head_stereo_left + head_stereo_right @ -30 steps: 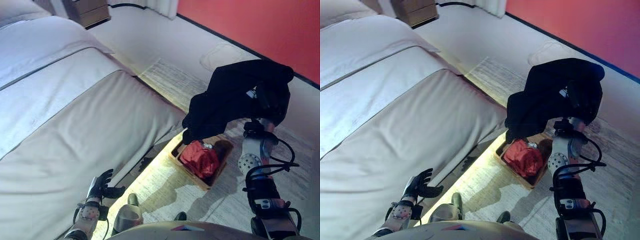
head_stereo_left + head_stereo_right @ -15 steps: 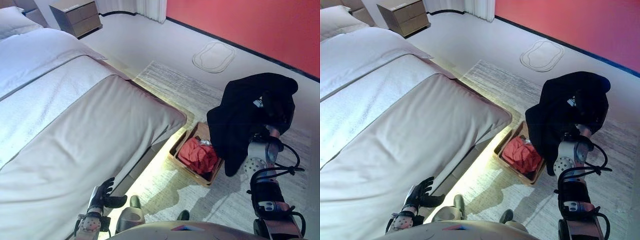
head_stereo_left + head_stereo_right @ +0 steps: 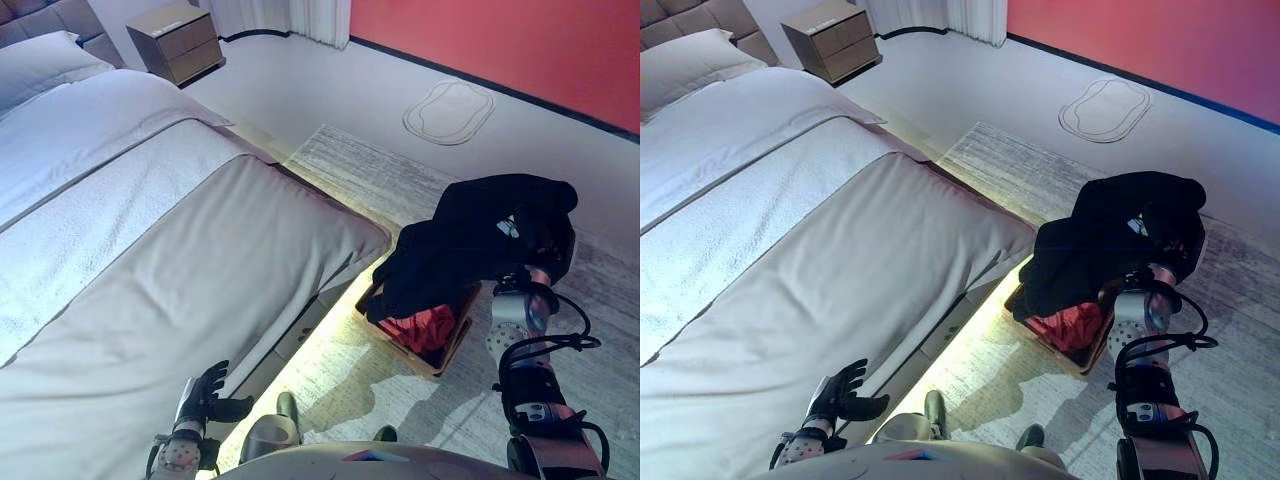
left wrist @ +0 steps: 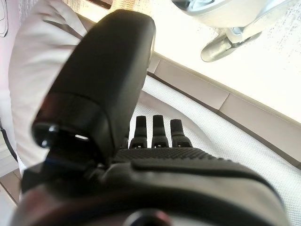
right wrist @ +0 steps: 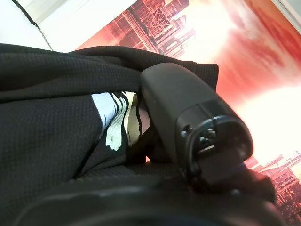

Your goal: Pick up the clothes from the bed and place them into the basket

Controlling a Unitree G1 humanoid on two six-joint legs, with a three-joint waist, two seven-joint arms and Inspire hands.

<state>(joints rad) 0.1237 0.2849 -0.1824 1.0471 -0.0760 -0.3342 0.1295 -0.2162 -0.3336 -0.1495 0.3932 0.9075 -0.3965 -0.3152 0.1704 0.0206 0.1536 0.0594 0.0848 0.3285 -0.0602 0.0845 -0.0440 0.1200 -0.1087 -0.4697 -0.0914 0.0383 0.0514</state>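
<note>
My right hand (image 3: 541,222) is shut on a black garment (image 3: 455,245) and holds it up over the wooden basket (image 3: 440,361) on the rug beside the bed. The cloth drapes over the hand and hangs down to the basket's mouth. The right wrist view shows the thumb (image 5: 188,113) pressed on the black cloth (image 5: 51,136). A red garment (image 3: 428,325) lies in the basket. My left hand (image 3: 205,390) hangs open and empty, low by the bed's near edge; its straight fingers (image 4: 160,129) show in the left wrist view.
The bed (image 3: 150,260), with grey and white covers, is on my left. A pillow (image 3: 45,75) lies at its head. A nightstand (image 3: 182,40) stands beyond it. A striped rug (image 3: 390,190) lies under the basket. A red wall (image 3: 520,40) runs along the far side.
The camera has shifted. The black garment has swung from the basket's right side to over its mouth and hangs lower, covering part of the red garment. The left hand stays idle.
</note>
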